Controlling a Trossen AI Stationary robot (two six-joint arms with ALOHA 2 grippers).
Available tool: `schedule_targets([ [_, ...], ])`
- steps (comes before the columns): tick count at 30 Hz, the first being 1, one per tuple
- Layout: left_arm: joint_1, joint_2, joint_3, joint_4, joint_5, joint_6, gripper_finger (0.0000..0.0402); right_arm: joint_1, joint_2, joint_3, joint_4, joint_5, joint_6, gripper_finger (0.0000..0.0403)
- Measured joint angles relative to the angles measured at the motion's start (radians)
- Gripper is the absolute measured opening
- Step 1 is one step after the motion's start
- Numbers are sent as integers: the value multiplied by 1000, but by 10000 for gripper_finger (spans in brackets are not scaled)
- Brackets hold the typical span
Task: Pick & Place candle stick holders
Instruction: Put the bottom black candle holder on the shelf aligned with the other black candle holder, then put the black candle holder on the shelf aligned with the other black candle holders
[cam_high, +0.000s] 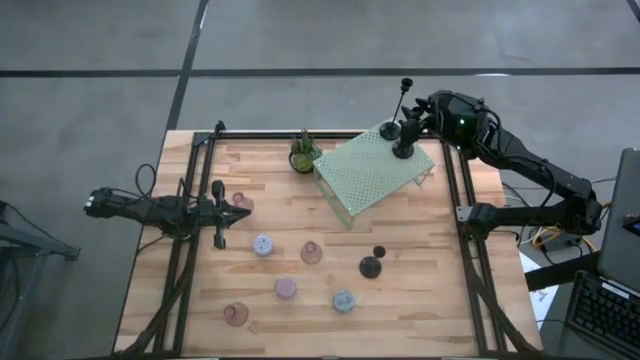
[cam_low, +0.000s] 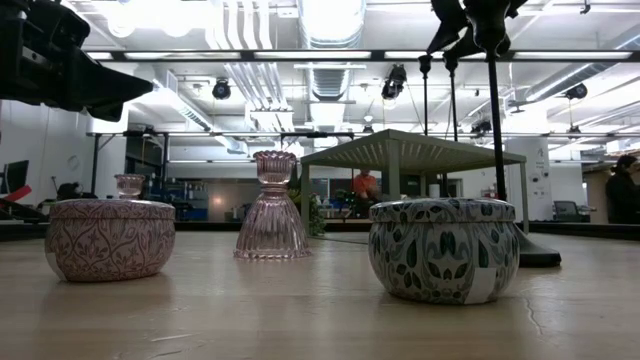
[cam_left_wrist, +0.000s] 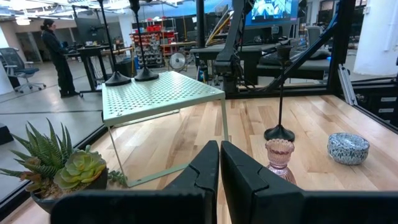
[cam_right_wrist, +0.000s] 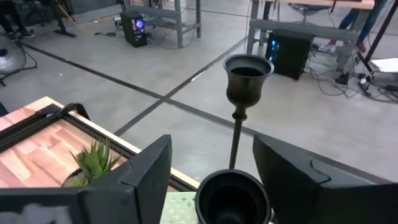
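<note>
The right gripper (cam_high: 412, 128) stands at the counter's far right corner, fingers parted around a black holder (cam_high: 403, 148) on the green platform (cam_high: 372, 172). Brushing its thin stem could topple it against its neighbour (cam_high: 389, 131). The left gripper (cam_high: 238, 211) waits closed and empty by the left edge.

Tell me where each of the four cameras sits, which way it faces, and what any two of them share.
High view: overhead, looking straight down; both arms show, the right gripper at the green platform.
Low view: at tabletop height, looking level across; patterned tins and a pink glass holder up close, arm parts overhead.
Left wrist view: past the shut left gripper toward the platform.
Right wrist view: past open fingers onto two black holders.
Shared: platform, plant, black holders.
</note>
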Motion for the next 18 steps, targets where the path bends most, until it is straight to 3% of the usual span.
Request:
schedule_targets([
  [12, 0, 0, 0, 0, 0, 0, 21, 1, -3, 78, -5, -4, -82, 279],
  [18, 0, 0, 0, 0, 0, 0, 21, 32, -22, 89, -10, -135, -110, 287],
])
